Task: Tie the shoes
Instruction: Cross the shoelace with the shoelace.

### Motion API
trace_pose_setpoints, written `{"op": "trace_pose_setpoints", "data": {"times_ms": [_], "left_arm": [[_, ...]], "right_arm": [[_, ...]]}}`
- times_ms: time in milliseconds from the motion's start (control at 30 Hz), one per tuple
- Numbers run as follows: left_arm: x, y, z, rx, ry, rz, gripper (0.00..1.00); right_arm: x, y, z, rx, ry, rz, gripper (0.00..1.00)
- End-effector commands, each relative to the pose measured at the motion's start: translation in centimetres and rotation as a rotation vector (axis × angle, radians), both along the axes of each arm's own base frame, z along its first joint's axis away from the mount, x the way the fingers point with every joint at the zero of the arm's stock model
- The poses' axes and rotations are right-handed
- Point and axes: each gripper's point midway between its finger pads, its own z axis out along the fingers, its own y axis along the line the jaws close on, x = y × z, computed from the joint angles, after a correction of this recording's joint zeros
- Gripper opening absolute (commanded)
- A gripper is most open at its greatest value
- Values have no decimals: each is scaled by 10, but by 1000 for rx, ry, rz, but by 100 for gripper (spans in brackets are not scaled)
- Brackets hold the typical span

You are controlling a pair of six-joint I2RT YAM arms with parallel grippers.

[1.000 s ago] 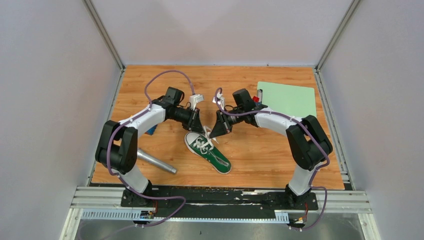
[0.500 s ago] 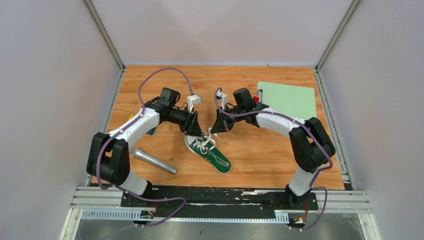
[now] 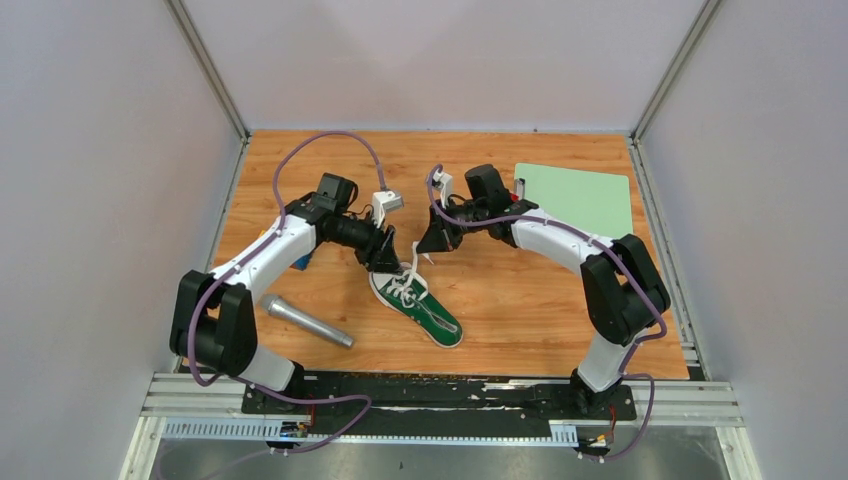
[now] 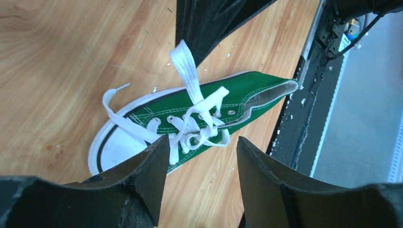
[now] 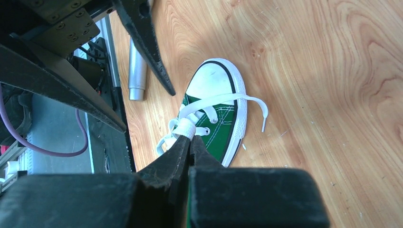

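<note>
jaws of right gripper (image 5: pixel 189 138) pinch the white lace (image 4: pixel 183 61) — left gripper (image 4: pixel 202 148) spread wide, empty, over the sneaker (image 4: pixel 252 88).

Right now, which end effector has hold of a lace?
The right end effector, shut on the white lace above the green sneaker; the left end effector stands open, holding nothing.

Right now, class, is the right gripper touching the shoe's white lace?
Touching. The right wrist view shows the right gripper shut on the white lace, pinching it between its fingertips above the green shoe.
</note>
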Motion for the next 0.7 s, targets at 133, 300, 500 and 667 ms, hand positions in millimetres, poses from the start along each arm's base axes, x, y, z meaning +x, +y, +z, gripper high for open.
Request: {"op": "trace_pose_setpoints", "data": {"times_ms": [133, 300, 500, 667], "left_arm": [[27, -22, -5, -127, -81, -44, 71], [21, -35, -7, -206, -49, -124, 68], [3, -37, -25, -171, -27, -205, 60], [2, -37, -33, -150, -13, -208, 46]], "right_arm": [[1, 7, 12, 46, -56, 41, 0], [-4, 5, 16, 56, -74, 60, 1], [-6, 3, 14, 49, -76, 57, 1], [-7, 1, 16, 48, -84, 54, 1]]}}
